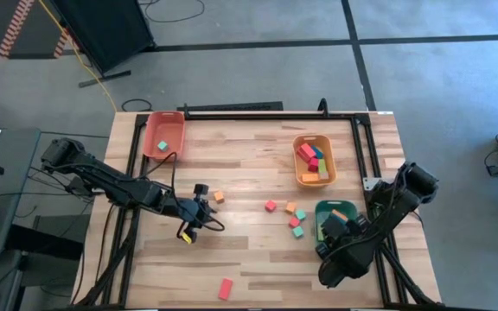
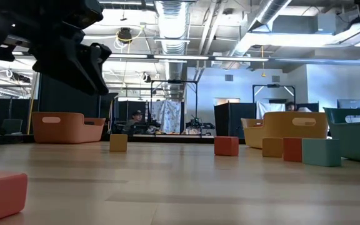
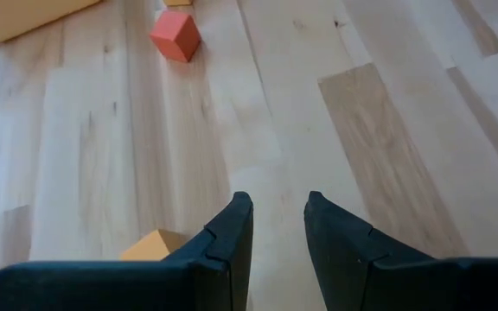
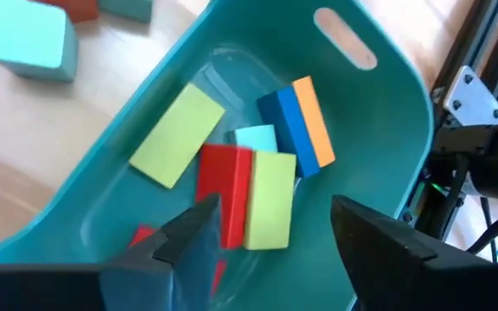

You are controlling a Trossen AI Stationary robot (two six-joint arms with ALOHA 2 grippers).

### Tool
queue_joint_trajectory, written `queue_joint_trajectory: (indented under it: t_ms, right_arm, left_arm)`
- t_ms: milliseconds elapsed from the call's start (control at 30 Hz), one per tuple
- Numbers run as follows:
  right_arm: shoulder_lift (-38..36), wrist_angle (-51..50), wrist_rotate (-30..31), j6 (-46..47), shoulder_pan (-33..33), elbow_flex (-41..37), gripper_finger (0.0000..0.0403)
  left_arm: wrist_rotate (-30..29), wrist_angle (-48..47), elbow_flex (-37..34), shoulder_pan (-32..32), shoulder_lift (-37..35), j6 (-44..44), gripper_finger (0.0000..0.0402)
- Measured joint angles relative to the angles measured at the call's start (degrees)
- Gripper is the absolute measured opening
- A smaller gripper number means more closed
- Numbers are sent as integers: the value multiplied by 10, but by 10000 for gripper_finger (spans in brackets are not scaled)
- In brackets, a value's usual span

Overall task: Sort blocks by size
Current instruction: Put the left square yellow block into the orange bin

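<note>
Loose blocks lie mid-table: an orange one (image 1: 218,197), a pink one (image 1: 271,206), a small cluster (image 1: 296,221) and a pink bar (image 1: 226,288) near the front edge. My left gripper (image 1: 199,208) (image 3: 277,216) hovers part open over bare wood, with nothing between its fingers. The orange block (image 3: 152,246) lies just beside one finger. My right gripper (image 1: 329,231) (image 4: 275,220) stands open above the teal tray (image 4: 379,112). Lying in that tray are two yellow-green bars (image 4: 178,136), a red bar (image 4: 223,194), a teal block (image 4: 256,136) and a blue-and-orange one (image 4: 305,121).
An orange tray (image 1: 313,160) with several blocks stands at the back right. A red-orange tray (image 1: 163,134) holding one teal block stands at the back left. A black frame runs along the table's far and side edges. Loose blocks lie between the two arms.
</note>
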Motion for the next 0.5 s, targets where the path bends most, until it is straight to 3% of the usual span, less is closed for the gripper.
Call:
queue_joint_trajectory:
  t_ms: [233, 500]
  right_arm:
    - [0, -6, 58, 27, 13, 8, 255]
    - [-1, 32, 230, 17, 17, 36, 256]
  left_arm:
    - [-38, 0, 0, 7, 0, 0, 101]
    - [-68, -6, 0, 36, 0, -13, 124]
